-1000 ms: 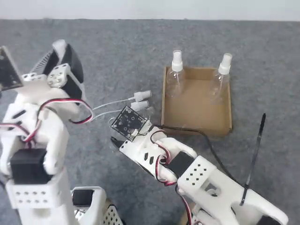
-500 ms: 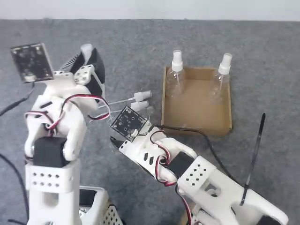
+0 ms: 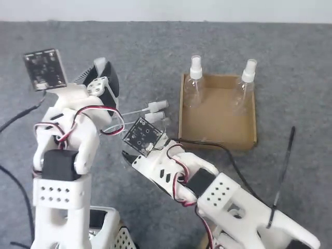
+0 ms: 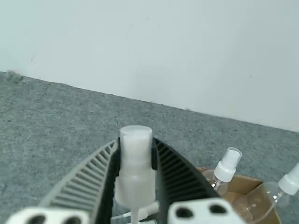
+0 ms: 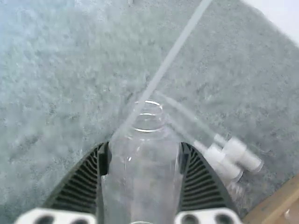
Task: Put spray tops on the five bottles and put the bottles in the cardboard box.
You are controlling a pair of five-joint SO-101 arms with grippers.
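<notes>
Left gripper (image 4: 135, 142) is raised to the left of the box (image 3: 180, 106), jaws closed tight on a spray top (image 4: 135, 177), nozzle end up. We judge it is held high so the top's stem can drop into a neck from above.

Right gripper (image 5: 144, 154) sits low, just off the box's near corner, pinching an uncapped bottle (image 5: 140, 172) with its mouth tipped up to receive. A thin tube (image 5: 163, 70) slants toward that mouth. We take it for the held top's dip tube, with its tip close to the rim; we cannot tell whether it has entered.

Two capped bottles (image 3: 194, 83) (image 3: 245, 85) stand upright in the box along its far wall, which leaves the floor nearer the arms free. Two spare tops (image 3: 156, 109) lie on the carpet (image 3: 129, 46) just beside the box's wall, tubes trailing away from it and close to the right gripper.

Room for moving: open carpet beyond the box and past its far side. It is tight between the two arms, where the spare tops and the box wall crowd the bottle.
</notes>
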